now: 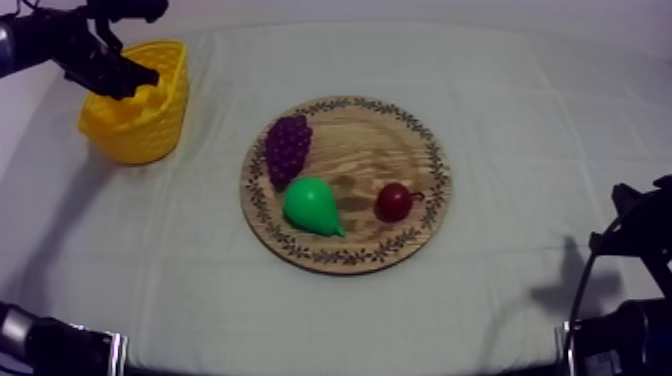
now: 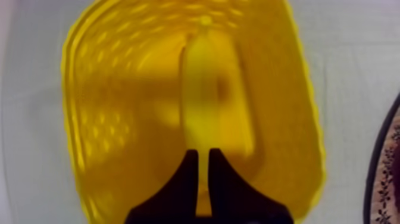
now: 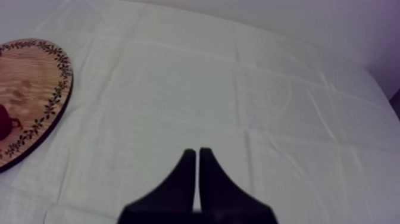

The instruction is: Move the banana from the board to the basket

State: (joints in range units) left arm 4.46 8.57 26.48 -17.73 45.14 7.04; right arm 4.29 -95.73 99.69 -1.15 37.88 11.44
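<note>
A counter under a grey-white cloth is seen, with the basket at its left. The banana lies loose in the basket, let go by the left jaws, which are closing empty above it; whether it touches the bottom cannot be told. As a toy it is judged light, stiff and smooth, so a tip grip may slip. The right jaws are shut on nothing over bare cloth beside the board. Grapes, a pear and a small red fruit lie on the board, well apart from the basket; nothing is seen in the way
</note>
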